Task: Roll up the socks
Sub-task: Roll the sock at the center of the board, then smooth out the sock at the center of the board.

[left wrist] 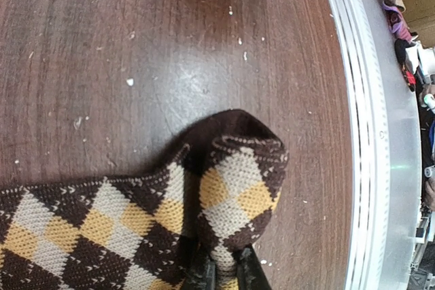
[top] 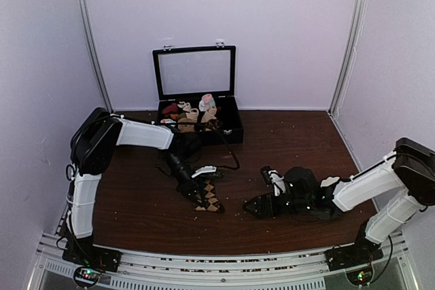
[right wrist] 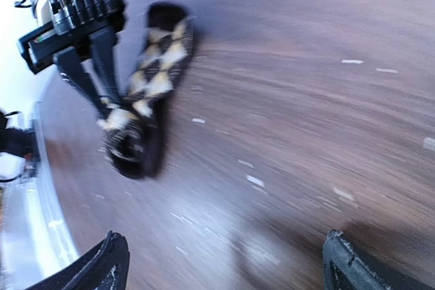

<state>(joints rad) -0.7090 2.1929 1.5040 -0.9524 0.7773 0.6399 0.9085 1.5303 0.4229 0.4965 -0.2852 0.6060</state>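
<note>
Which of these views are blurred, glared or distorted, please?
Right wrist view: motion-blurred throughout, the argyle socks smeared. Left wrist view: sharp, with glare on the wooden table and its edge rail bowed by the lens. Top external view: unblurred.

Surface (top: 292, 144): I see dark brown wood grain, glossy, reaching the back wall.
Socks (top: 208, 196): brown argyle, lying near the front, left of centre; in my left wrist view one end is doubled over.
Case (top: 231, 130): black, standing at the back, lid upright.
Specks (left wrist: 130, 81): small, pale, scattered across the wood.
</note>
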